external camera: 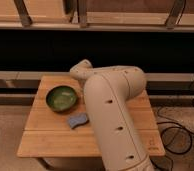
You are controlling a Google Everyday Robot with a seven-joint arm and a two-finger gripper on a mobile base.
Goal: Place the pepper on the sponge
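No text can be read. One small dark mark (151, 146) on the desk (50, 141) is too small to make out. The tool is hidden behind the arm (112, 115).

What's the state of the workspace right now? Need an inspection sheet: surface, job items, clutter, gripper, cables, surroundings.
Surface: light wooden table, level.
Job's things: blue sponge lies flat on the table, in front of the bowl and apart from it; pepper not seen.
Clutter: green bowl, upright, back left of the table.
Gripper: not in view; the white arm rises over the table's middle and bends left behind the bowl, with the gripper hidden past it.
Cables: dark cables loop on the floor right of the table.
Surroundings: wooden shelf frame above a dark gap behind the table.
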